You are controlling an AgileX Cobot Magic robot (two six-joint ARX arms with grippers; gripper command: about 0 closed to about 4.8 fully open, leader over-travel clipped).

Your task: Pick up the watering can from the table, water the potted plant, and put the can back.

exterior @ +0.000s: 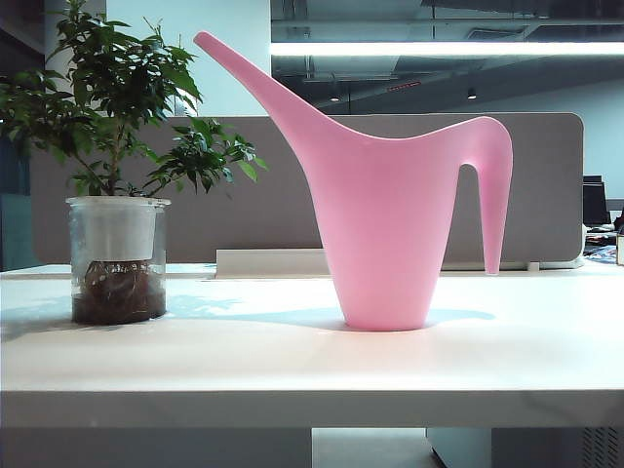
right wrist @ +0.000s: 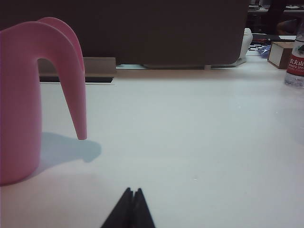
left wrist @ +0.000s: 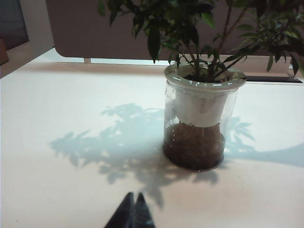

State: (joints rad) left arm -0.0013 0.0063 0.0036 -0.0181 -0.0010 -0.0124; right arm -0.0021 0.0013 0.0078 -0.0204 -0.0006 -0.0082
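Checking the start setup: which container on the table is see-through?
The potted plant: its clear pot shows roots and soil. The watering can is opaque pink.

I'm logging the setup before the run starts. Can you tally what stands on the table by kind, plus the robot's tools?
Watering can: 1
Potted plant: 1
Water bottle: 1
Cardboard box: 1
Tools, both shut: 2 (left tool, right tool)
Total: 6

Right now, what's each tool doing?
Left tool: shut, empty, short of the potted plant.
Right tool: shut, empty, beside the watering can.
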